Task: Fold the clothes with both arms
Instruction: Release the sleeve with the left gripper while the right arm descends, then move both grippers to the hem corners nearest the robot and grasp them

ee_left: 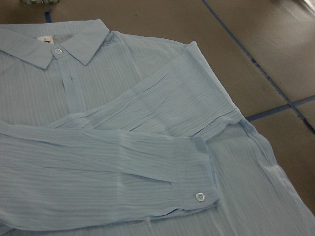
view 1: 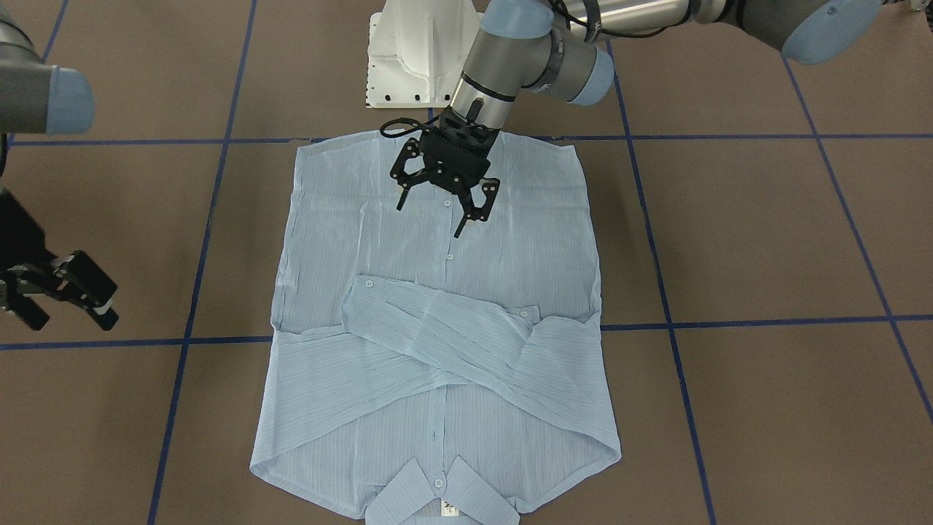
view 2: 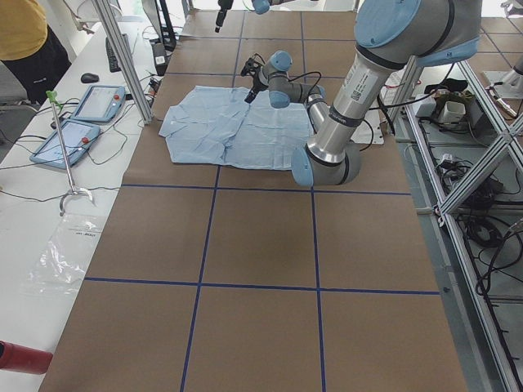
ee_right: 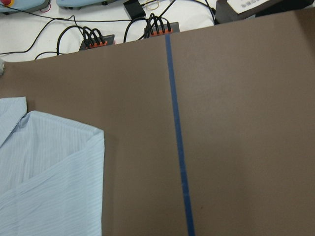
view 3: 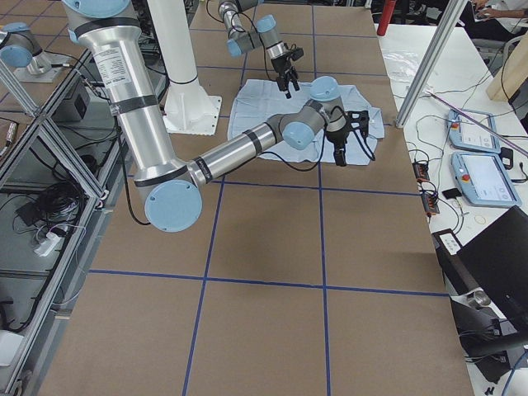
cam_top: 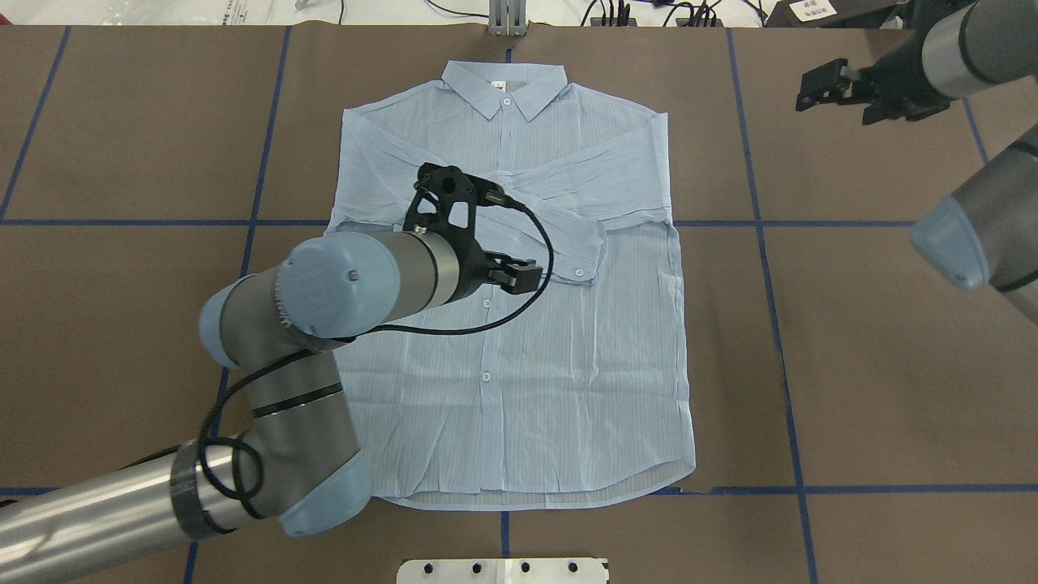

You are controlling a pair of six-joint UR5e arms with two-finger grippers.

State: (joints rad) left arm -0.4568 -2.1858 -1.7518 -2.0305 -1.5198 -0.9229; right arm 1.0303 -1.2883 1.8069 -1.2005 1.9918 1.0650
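The pale blue striped shirt [cam_top: 559, 357] lies flat and buttoned on the brown table, collar [cam_top: 504, 88] at the far edge, hem toward the robot. Both sleeves are folded across the chest; one cuff with a white button [ee_left: 199, 196] lies on top. My left gripper [view 1: 430, 219] hangs open and empty above the shirt's front, fingers apart, touching nothing; it also shows in the overhead view [cam_top: 450, 191]. My right gripper [view 1: 69, 302] is open and empty, off the shirt beside its collar end, above bare table [cam_top: 835, 85]. The right wrist view shows mostly bare table, with the shirt's shoulder corner [ee_right: 49, 182] at the left.
The table [cam_top: 851, 341] is covered in brown paper with blue tape grid lines. The white pedestal base [view 1: 415, 55] stands just behind the hem. Cables and power strips [ee_right: 98, 38] lie past the far edge. Control tablets [view 2: 78, 122] sit on a side bench.
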